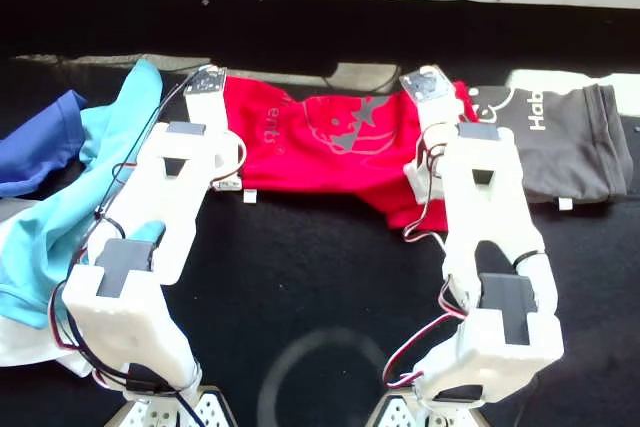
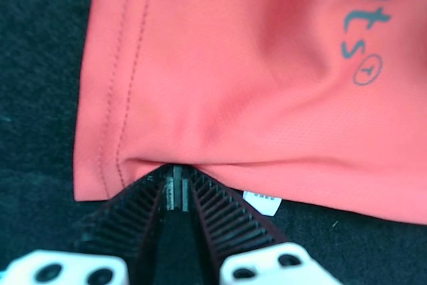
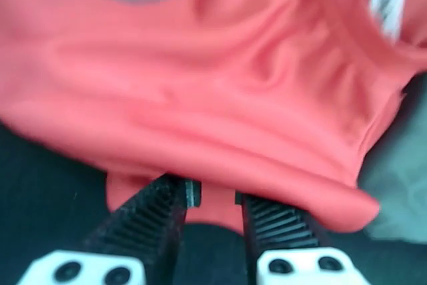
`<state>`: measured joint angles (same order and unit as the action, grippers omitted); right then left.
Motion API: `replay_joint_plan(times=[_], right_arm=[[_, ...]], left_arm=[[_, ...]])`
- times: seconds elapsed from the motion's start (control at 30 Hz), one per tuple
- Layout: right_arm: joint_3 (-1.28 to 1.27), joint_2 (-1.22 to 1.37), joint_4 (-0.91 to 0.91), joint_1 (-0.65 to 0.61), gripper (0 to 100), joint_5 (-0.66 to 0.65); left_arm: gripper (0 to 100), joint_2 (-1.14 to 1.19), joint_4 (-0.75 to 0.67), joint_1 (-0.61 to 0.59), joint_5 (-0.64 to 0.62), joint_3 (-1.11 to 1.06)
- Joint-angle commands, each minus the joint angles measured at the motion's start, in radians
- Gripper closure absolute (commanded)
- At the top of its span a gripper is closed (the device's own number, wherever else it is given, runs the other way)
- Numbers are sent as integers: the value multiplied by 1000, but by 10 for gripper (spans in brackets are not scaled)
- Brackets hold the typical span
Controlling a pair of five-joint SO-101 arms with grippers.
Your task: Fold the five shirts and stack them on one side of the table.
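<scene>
A red shirt (image 1: pixel 330 142) lies spread across the far middle of the black table (image 1: pixel 320 277). My left gripper (image 1: pixel 207 82) is at the shirt's near left corner. In the left wrist view the gripper (image 2: pixel 177 181) is shut on the stitched edge of the red shirt (image 2: pixel 253 78), and creases run toward the pinch. My right gripper (image 1: pixel 428 85) is at the shirt's far right end. There it (image 3: pixel 212 197) is at a thick fold of red cloth (image 3: pixel 200 98), not yet gripping it, with narrowly parted fingers.
A folded dark grey shirt (image 1: pixel 565 142) lies at the far right, touching the red one. At the left edge lie a dark blue shirt (image 1: pixel 40 142), a light blue one (image 1: pixel 100 157) and, nearer the front, a white one (image 1: pixel 25 342). Bare tabletop lies between the arm bases.
</scene>
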<state>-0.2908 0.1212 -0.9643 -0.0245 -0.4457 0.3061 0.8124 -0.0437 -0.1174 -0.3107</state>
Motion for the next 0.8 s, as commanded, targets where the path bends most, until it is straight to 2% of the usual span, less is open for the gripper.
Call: replay_joint_plan(times=[0.0, 0.27, 0.37, 0.6, 0.77], right_arm=[[2, 24, 81, -10, 901, -11], [4, 125, 159, -10, 902, -11], [7, 122, 162, -7, 984, -9], [28, -16, 102, 33, 993, -6], [27, -154, -39, 47, 993, -12]], left_arm=[[991, -10, -25, -18, 5, -2], [991, -10, -26, -18, 5, -2], [991, -10, -26, -18, 5, -2], [991, -10, -26, -18, 5, -2], [991, -10, -26, -18, 5, -2]])
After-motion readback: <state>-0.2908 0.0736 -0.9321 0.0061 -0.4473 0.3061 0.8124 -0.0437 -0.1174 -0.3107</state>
